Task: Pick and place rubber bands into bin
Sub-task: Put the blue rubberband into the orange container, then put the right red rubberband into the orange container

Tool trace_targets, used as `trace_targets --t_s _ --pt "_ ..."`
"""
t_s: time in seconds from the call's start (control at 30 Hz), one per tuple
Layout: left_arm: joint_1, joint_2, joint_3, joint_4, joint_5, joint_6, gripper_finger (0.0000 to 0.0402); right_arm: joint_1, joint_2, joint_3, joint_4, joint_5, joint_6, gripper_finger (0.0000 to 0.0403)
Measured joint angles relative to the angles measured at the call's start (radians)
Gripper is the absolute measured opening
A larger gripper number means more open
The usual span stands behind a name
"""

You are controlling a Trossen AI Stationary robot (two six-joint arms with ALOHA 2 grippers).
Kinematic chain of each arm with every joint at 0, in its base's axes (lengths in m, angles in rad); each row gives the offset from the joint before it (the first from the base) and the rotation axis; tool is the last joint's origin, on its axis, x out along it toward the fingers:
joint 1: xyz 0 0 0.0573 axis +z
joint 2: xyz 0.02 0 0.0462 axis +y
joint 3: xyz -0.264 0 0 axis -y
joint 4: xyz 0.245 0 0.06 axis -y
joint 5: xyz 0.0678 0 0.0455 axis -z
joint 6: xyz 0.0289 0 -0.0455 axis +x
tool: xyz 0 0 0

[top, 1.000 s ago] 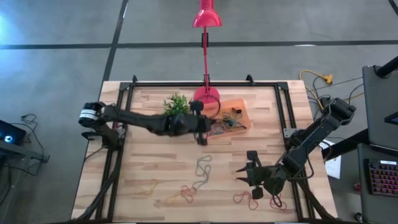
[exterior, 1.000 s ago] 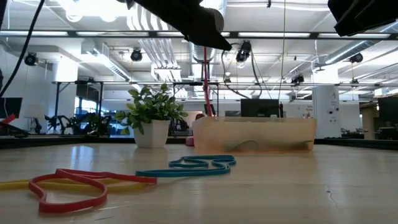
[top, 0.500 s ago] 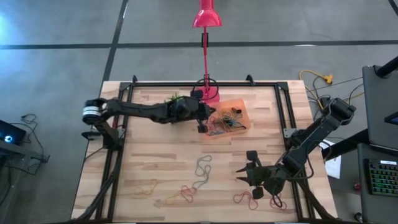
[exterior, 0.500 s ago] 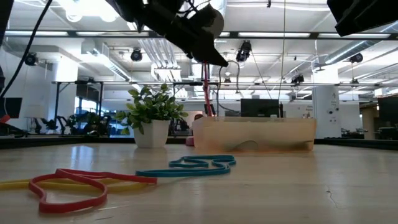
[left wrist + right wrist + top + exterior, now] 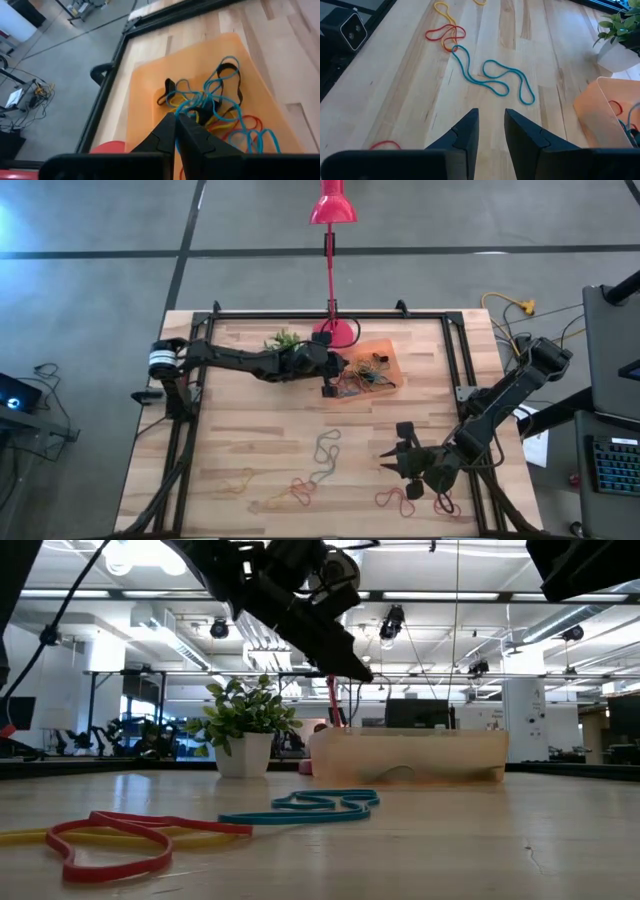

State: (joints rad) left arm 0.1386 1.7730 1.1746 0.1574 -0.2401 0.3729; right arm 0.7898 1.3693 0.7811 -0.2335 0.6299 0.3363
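The orange bin [image 5: 392,352] stands at the table's far middle, with a tangle of blue, yellow, black and red rubber bands [image 5: 215,100] lying in it. My left gripper [image 5: 328,388] hangs shut over the bin's left end [image 5: 145,100]; no band shows hanging from it in the low view [image 5: 362,670]. More rubber bands lie flat on the near half of the table: a teal one [image 5: 490,75], a red and yellow pair [image 5: 295,492], an orange one [image 5: 235,480] and red ones [image 5: 400,500]. My right gripper [image 5: 491,120] stands open above the wood at the near right, holding nothing.
A pink lamp base [image 5: 335,335] and a small potted plant [image 5: 245,730] stand just left of the bin at the far side; my left arm passes over the plant. Black frame rails [image 5: 195,380] run along the table's left, right and far edges.
My left gripper, staying shut, has sunk toward the bin's left end while its arm has swung toward the table's far edge, over the plant. The bands on the table lie as they did.
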Motion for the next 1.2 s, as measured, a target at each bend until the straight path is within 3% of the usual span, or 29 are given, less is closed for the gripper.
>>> trace_targets --t_s 0.2,0.57,0.83,1.0,1.2 --pt "0.008 0.031 0.002 -0.006 -0.001 0.000 0.0014 0.000 0.000 -0.002 0.000 0.000 0.000 0.0077" --pt "0.011 0.033 0.002 -0.009 -0.002 -0.026 0.0122 0.000 0.000 -0.003 -0.001 0.000 0.002 0.0078" --pt "0.007 0.025 0.004 -0.009 -0.002 -0.038 0.0137 0.000 0.000 -0.004 0.000 -0.008 0.030 0.0070" --pt "-0.023 0.003 0.013 -0.117 0.035 -0.132 0.0137 0.002 0.000 -0.019 0.001 -0.195 0.156 0.0077" --pt "-0.099 -0.059 0.012 -0.297 0.142 -0.198 0.0136 0.025 0.018 -0.055 0.023 -0.270 0.253 0.0085"
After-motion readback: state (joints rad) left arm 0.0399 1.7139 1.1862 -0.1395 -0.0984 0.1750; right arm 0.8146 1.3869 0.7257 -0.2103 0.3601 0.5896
